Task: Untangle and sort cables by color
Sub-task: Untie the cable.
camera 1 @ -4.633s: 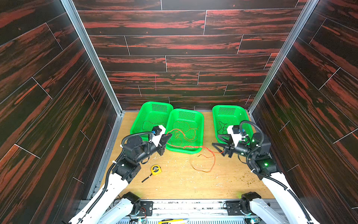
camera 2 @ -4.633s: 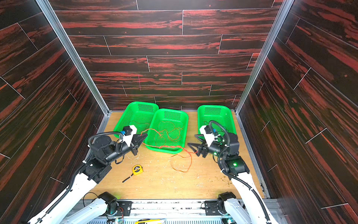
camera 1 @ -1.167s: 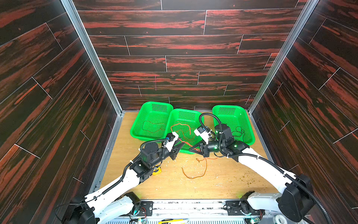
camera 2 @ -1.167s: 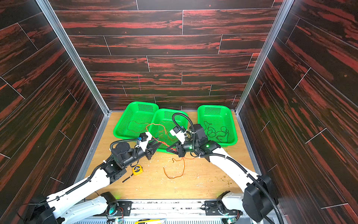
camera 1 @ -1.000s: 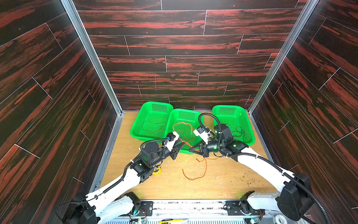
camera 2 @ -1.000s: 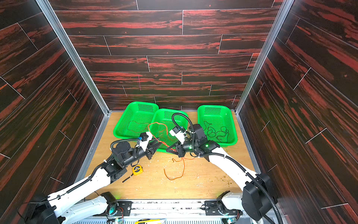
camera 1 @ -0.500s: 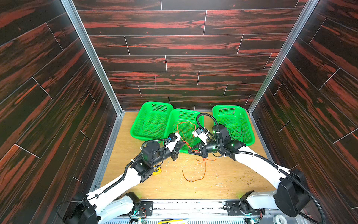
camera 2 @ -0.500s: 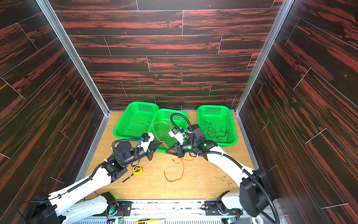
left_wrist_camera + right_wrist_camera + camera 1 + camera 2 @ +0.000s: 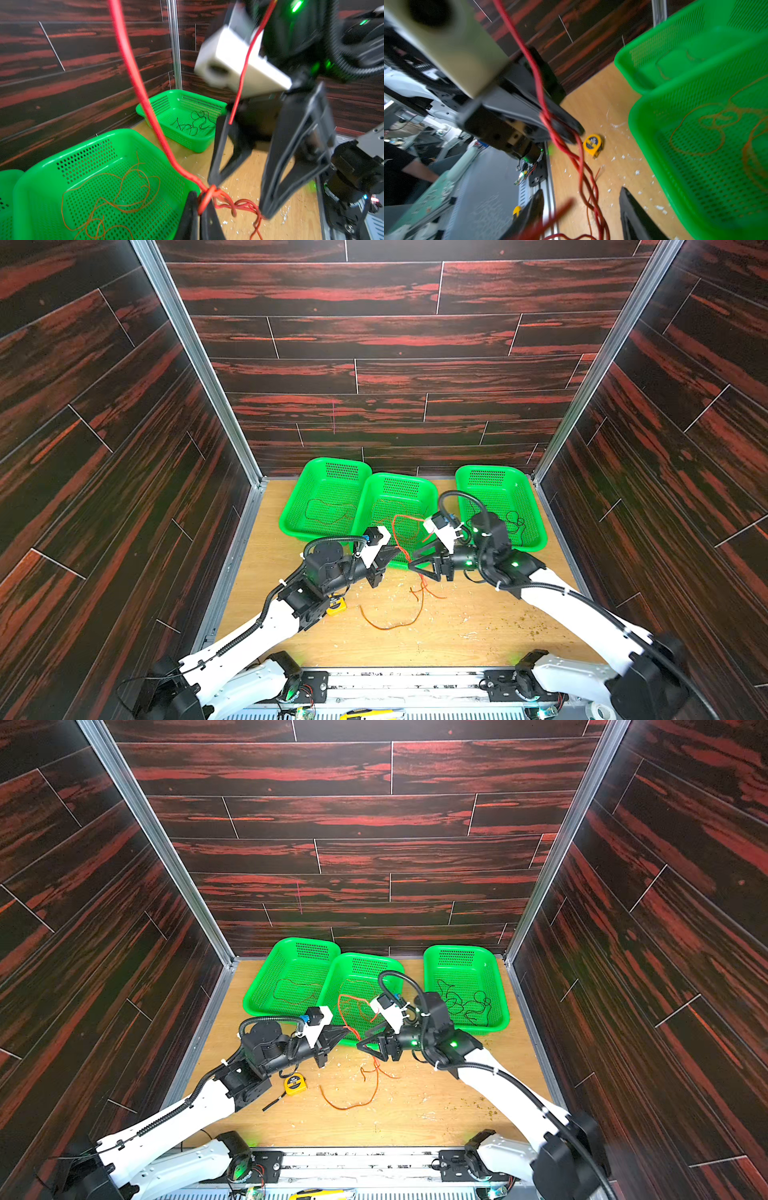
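While both arms stretch low and forward, elbows bent, their tools face each other tip to tip at the near rim of the middle basket (image 9: 360, 514). The left tool (image 9: 388, 558) is pinched tight on a red cable (image 9: 145, 104), which loops up over that basket and trails onto the tabletop (image 9: 478, 635) in front of it. The right tool (image 9: 419, 571) is spread wide, its jaws either side of the cable's hanging strands without gripping them.

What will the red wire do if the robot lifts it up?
Probably flop: the red wire hangs in curves from the left gripper. Likely light, as one pinch holds it. Its twisted strands may tangle and drag along the table.
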`<control>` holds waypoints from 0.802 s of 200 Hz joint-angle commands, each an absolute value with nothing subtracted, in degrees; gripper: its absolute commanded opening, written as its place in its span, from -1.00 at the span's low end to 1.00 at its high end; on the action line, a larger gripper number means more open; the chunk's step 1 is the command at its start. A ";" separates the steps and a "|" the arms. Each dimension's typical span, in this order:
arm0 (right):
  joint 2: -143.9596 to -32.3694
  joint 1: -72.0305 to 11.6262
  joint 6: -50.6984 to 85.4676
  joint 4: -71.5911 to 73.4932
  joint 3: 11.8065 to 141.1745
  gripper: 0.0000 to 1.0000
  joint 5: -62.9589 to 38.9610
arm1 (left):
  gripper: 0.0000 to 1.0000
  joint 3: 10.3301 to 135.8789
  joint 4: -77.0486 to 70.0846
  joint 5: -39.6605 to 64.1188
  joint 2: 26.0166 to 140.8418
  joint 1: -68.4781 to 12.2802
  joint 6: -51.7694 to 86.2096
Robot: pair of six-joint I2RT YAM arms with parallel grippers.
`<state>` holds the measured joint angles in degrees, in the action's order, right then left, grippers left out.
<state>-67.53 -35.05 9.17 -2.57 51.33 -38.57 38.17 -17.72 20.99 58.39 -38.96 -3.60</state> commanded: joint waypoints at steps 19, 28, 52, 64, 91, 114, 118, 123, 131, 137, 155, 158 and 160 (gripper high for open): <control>-65.09 -35.38 9.41 2.69 51.04 0.24 -36.04 | -1.00 41.00 -15.74 23.98 58.47 -39.10 -3.21; -65.17 -35.35 10.26 4.47 51.06 0.26 -35.96 | -1.00 41.21 -15.82 24.68 58.90 -39.07 -3.00; -68.54 -35.54 12.43 5.38 54.34 0.26 -38.15 | -1.00 41.79 -15.74 26.27 60.21 -39.27 -2.92; -70.33 -35.89 13.69 5.69 55.66 0.26 -38.86 | -1.00 42.17 -15.28 26.79 60.83 -39.49 -3.28; -71.54 -35.94 17.18 11.88 54.60 0.26 -41.69 | -1.00 43.37 -12.74 26.98 61.83 -39.92 -4.89; -72.92 -35.88 17.45 10.51 55.50 0.25 -41.89 | -1.00 44.13 -11.36 27.46 62.46 -40.07 -6.07; -73.44 -35.91 17.21 9.89 55.96 0.24 -42.36 | -1.00 44.51 -10.94 27.51 62.75 -40.15 -6.33; -73.93 -35.90 17.23 9.27 56.44 0.23 -42.73 | -1.00 44.84 -10.24 27.55 63.00 -40.24 -6.77; -74.56 -35.94 17.50 9.25 56.81 0.20 -43.32 | -1.00 45.40 -9.56 27.80 63.47 -40.33 -7.21; -74.98 -35.94 17.66 9.38 56.98 0.18 -44.03 | -1.00 45.79 -9.05 27.94 63.77 -40.34 -7.70; -75.96 -35.94 17.06 7.01 57.67 0.14 -43.92 | -1.00 46.62 -7.78 27.65 64.16 -40.43 -8.95; -76.09 -35.95 16.78 6.38 57.80 0.14 -43.86 | -1.00 46.78 -7.55 27.60 64.23 -40.43 -9.18; -76.24 -35.88 16.67 6.03 57.82 0.13 -43.86 | -1.00 46.87 -7.43 27.56 64.24 -40.43 -9.28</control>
<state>-74.35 -35.64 16.62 8.93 55.79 -42.06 44.23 -9.63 26.59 63.79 -40.16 -6.28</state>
